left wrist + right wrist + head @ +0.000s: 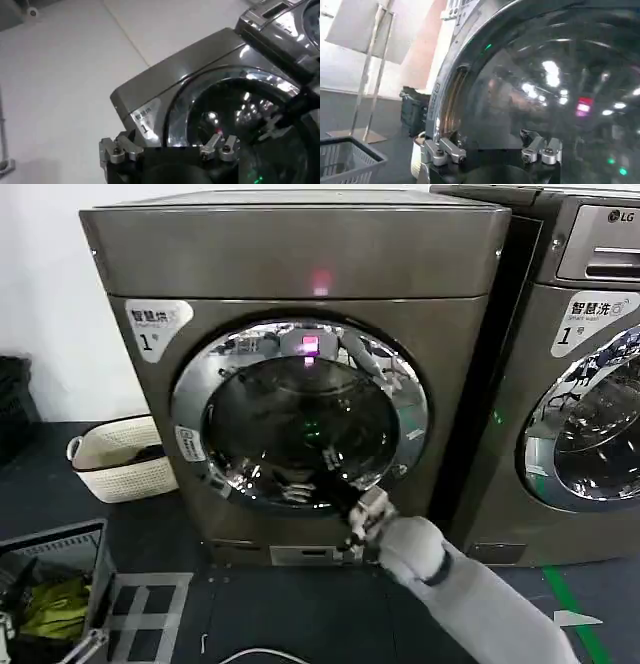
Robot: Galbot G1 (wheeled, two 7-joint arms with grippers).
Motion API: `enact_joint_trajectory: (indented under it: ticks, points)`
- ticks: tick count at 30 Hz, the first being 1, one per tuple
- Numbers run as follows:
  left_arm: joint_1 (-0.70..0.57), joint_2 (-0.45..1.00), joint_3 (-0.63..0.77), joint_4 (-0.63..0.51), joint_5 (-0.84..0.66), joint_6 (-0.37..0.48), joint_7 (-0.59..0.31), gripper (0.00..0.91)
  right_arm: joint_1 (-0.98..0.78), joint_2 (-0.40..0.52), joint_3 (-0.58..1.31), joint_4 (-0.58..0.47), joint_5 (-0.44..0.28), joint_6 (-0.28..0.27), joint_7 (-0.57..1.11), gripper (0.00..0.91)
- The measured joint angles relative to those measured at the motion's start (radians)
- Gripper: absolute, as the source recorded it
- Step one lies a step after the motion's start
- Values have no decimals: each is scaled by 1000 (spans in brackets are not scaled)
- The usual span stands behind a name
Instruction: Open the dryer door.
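At far left on the floor: cream basket, untouched. Centre: dryer, with dryer door seated flush in its front, so not open yet. Right gripper is up at the door's lower right chrome rim, fingers spread and holding nothing. Left gripper hangs back from the machine, jaws also released. LG machine sits at right, irrelevant. My read: approach not done; moving left to the handle recess, hooking it and pulling the door out remain.
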Motion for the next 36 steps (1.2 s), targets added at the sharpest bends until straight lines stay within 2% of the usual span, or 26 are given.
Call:
enact_joint_trajectory:
  ticks: [12,26,32,36]
  points:
    - [4,-16,11,3,20,0,4,907,102,133,-100,-130,-14,0,-11,907]
    - [17,-45,-3,-4,26,0,5,907,164,278,-141,-271,-40,25,-59,907]
    - [15,-56,-1,-4,30,0,6,907,177,325,-142,-333,-44,48,-125,907]
    - [17,-63,-2,-4,29,0,6,907,185,330,-149,-360,-44,84,-197,907]
